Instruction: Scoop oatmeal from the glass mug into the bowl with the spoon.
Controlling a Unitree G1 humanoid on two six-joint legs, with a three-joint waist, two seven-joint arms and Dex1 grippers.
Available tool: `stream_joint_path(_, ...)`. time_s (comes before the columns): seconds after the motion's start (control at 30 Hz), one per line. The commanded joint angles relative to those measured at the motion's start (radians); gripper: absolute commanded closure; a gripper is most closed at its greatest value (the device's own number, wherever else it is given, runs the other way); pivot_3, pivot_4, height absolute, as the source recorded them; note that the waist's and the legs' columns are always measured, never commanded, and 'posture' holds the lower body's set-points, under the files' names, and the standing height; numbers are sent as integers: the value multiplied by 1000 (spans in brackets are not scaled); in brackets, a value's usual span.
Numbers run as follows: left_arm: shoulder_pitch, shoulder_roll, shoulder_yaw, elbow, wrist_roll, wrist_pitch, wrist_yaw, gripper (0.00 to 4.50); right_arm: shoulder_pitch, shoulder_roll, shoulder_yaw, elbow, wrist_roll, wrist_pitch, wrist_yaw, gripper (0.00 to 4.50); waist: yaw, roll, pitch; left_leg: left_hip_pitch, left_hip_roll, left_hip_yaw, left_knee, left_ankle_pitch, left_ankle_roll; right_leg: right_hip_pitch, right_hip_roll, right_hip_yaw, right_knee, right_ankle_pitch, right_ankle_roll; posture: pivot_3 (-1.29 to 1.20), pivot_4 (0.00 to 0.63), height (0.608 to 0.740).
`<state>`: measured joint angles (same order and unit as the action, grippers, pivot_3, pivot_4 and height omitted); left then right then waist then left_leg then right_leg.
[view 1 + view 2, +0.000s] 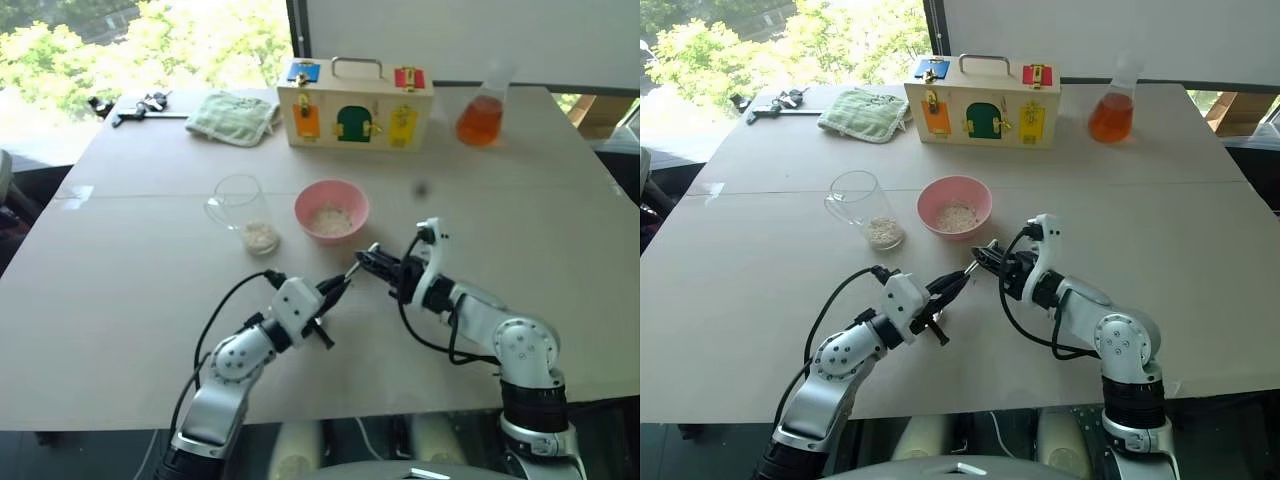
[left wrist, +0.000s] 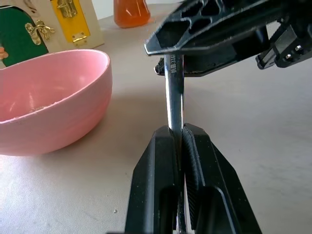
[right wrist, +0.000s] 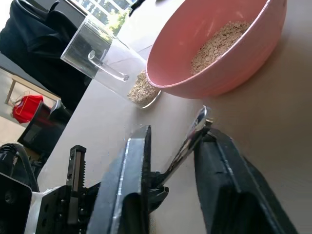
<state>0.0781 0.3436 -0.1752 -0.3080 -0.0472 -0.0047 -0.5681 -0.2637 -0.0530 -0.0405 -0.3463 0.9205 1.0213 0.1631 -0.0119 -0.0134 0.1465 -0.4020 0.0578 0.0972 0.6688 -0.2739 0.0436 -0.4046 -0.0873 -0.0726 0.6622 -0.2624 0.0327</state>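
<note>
The spoon (image 2: 174, 97) is held level over the table between my two grippers, its slim metal handle clamped in my shut left gripper (image 1: 338, 287). My right gripper (image 1: 365, 257) faces it from the other side. Its fingers (image 3: 222, 165) stand apart around the handle's far end, and one of them touches the metal. Just beyond sits the pink bowl (image 1: 305, 205) with a small heap of oatmeal (image 1: 332, 219) in it. The glass mug (image 1: 238, 200) stands to the bowl's left, with a little oatmeal (image 1: 260, 237) at its bottom.
A wooden latch box (image 1: 355, 105) stands at the back of the table. A flask of orange liquid (image 1: 480, 118) is to its right and a green cloth (image 1: 235, 117) to its left. Dark tools (image 1: 140, 105) lie at the far left corner.
</note>
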Motion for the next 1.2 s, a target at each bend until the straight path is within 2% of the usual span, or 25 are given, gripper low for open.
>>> stream_joint_path(0.03,3,-5,-9,-28,-16,-4,2,4500,-20,10,2,-31,25,-12,8,4460,0,1,0,0,0,0,0,0,0,0,0,0,0,0,0,0,150,740)
stream_joint_path(0.37,6,-7,-3,-42,-96,30,-22,4500,-31,18,-1,-19,22,-28,0,4460,0,1,-1,1,0,0,0,0,0,0,0,0,0,0,0,0,150,740)
stream_joint_path(0.47,9,-6,5,-49,-126,37,-28,3437,-34,21,-4,-13,23,-30,-4,4500,-1,1,-1,1,0,0,0,0,0,0,0,0,0,0,0,0,150,740)
stream_joint_path(0.5,10,-4,7,-51,-126,39,-27,2960,-35,23,-8,-11,25,-31,-8,4500,-1,1,0,1,0,0,0,0,0,0,0,0,0,0,0,0,150,740)
stream_joint_path(0.53,13,1,12,-55,-117,39,-20,2302,-36,26,-15,-11,32,-30,-13,4500,0,1,0,1,0,0,0,0,0,0,0,0,0,0,0,0,150,740)
stream_joint_path(0.57,20,9,20,-62,-116,44,-19,1982,-37,28,-24,-13,42,-27,-18,4500,0,1,0,1,0,0,0,0,0,0,0,0,0,0,0,0,150,740)
stream_joint_path(0.6,32,20,36,-76,-131,51,-24,1417,-37,27,-35,-17,54,-23,-24,4500,-1,1,0,1,0,0,0,0,0,0,0,0,0,0,0,0,150,740)
stream_joint_path(0.63,42,27,63,-92,-158,66,-24,1158,-38,22,-45,-23,67,-18,-27,4500,-1,1,0,0,0,0,0,0,0,0,0,0,0,0,0,0,150,740)
stream_joint_path(0.87,95,60,387,-267,-370,193,79,1158,-30,-41,-116,-40,135,-2,-54,4500,-2,1,0,0,1,-1,0,0,0,0,0,0,0,0,0,0,150,740)
stream_joint_path(0.97,126,74,482,-302,-418,221,99,1158,-29,-54,-121,-34,147,-3,-59,4500,-2,1,0,0,1,-1,0,0,0,0,0,0,0,0,0,0,150,740)
stream_joint_path(1.0,142,76,517,-301,-433,224,102,1158,-29,-58,-121,-32,150,-3,-60,4500,-2,1,0,0,1,0,0,0,0,0,0,0,0,0,0,0,150,740)
stream_joint_path(1.1,154,117,730,-211,-452,241,165,1158,-37,-63,-112,-19,152,-1,-58,4500,-2,0,0,0,1,0,0,0,0,0,0,0,0,0,0,0,150,740)
stream_joint_path(1.2,132,160,791,-140,-473,249,150,1158,-45,-58,-100,-8,153,-2,-60,4500,-1,1,0,0,1,-1,0,0,0,0,1,-1,0,0,0,0,150,740)
